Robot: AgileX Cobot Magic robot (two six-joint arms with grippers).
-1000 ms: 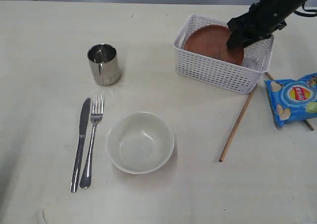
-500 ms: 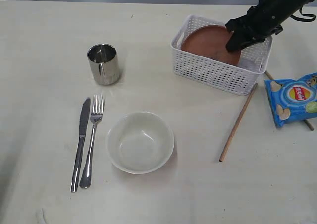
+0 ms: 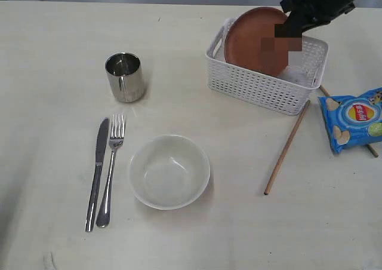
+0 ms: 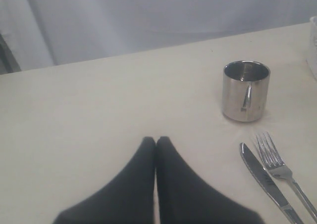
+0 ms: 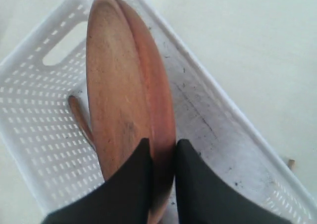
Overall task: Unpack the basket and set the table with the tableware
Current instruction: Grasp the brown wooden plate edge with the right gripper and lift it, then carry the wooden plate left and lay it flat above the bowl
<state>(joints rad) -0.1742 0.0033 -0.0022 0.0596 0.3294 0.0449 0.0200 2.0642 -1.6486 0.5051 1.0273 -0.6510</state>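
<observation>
- Tipped up since a moment ago, the plate [image 3: 253,40] stands on edge in the basket [image 3: 256,88].
- Our right end effector [image 5: 162,144] clamps its rim; we judge the lift-out has begun.

Right gripper [image 5: 162,145] pinches the plate [image 5: 124,85] rim between its fingers; left gripper [image 4: 155,140] closed, fingertips touching

Over at the right edge of the exterior view lies a blue crisp packet [image 3: 352,125], flat and slightly askew, red-and-yellow logo facing up, partly cut off by the frame, while the left wrist view catches a pale grey backdrop [image 4: 148,21] in the distance.
</observation>
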